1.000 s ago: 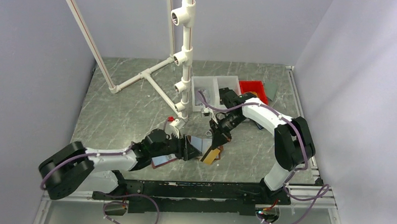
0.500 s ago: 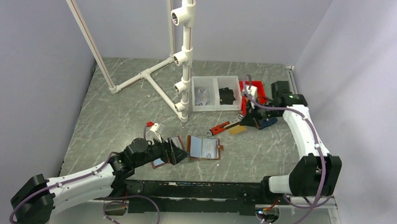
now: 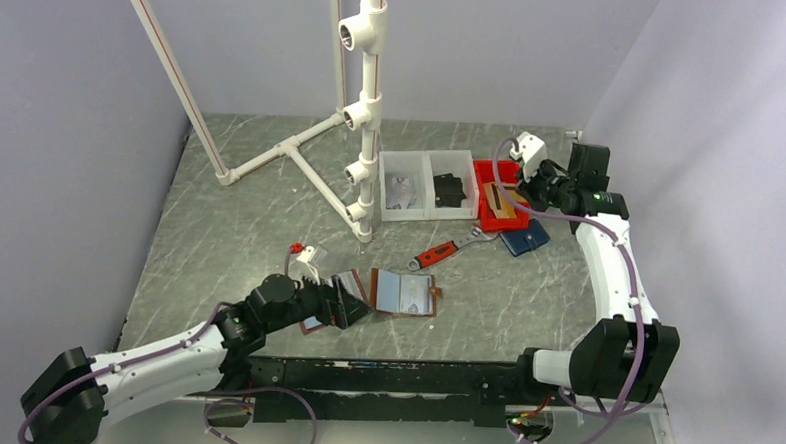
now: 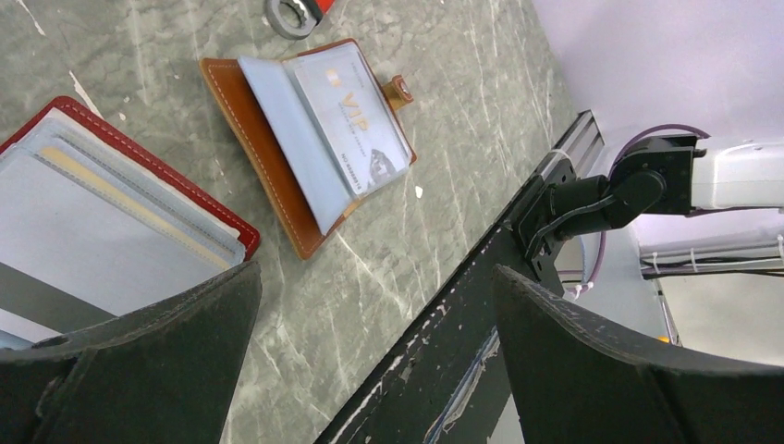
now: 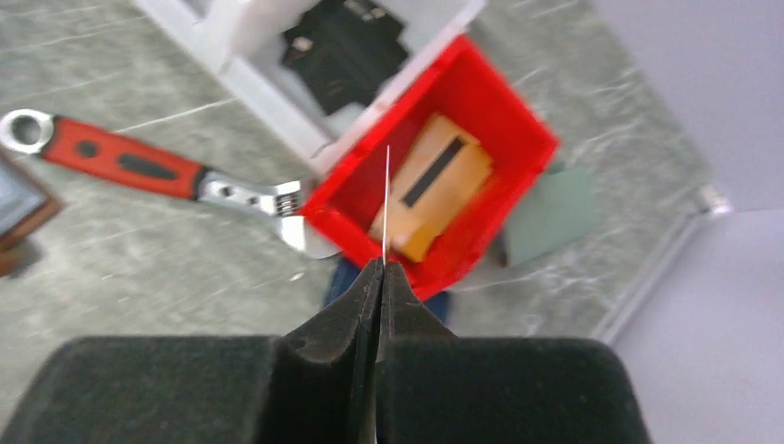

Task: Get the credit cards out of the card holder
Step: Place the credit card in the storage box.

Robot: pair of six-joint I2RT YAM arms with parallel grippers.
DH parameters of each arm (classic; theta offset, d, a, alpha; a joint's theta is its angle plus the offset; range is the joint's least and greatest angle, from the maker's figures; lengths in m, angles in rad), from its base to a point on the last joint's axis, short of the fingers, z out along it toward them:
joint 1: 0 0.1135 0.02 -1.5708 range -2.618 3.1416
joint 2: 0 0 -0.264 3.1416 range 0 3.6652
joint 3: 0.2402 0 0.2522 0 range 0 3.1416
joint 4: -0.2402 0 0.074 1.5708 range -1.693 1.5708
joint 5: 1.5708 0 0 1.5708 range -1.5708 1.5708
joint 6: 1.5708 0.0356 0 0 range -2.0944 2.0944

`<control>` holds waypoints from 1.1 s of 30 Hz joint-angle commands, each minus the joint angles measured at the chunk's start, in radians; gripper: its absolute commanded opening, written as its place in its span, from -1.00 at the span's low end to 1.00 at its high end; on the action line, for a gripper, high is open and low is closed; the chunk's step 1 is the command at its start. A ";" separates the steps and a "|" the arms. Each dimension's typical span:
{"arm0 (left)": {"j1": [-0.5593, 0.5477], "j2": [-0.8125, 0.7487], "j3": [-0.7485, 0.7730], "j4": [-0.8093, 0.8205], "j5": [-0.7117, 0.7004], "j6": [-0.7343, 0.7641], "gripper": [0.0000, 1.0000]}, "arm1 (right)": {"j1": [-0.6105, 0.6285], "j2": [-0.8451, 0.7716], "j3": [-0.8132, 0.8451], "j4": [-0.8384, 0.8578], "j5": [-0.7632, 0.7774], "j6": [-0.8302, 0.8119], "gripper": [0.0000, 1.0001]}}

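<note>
Two holders lie near the front edge. The brown holder [image 3: 403, 293] is spread open with a VIP card [image 4: 349, 120] in its clear sleeve. Just left of it is a red holder [image 4: 111, 203], with cards showing at its edge. Lying flat and open, both leave their sleeves reachable from above.

The left gripper [image 3: 350, 302] hangs low over the red holder's right side, jaws wide apart and empty, probably placed to pin or pick there next.

Far right, the right gripper [image 5: 381, 268] has its jaws pressed together on a thin card [image 5: 386, 199], seen edge-on above the red bin [image 3: 480, 201]. A tan card [image 5: 434, 185] already lies inside, so the bin looks like the drop spot. A wrench [image 3: 448, 251] lies between the brown holder and the bin.
</note>
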 commanded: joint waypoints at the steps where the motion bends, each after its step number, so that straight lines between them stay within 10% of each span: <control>1: 0.005 0.020 0.003 0.041 0.005 -0.012 0.99 | 0.002 0.015 -0.014 0.255 0.071 -0.096 -1.00; 24: 0.005 0.006 0.010 0.026 0.008 -0.018 0.99 | 0.133 0.401 -0.026 0.510 0.319 -0.196 -1.00; 33: 0.004 0.016 0.010 0.040 0.017 -0.017 0.99 | 0.132 0.432 -0.061 0.401 0.217 -0.212 -0.66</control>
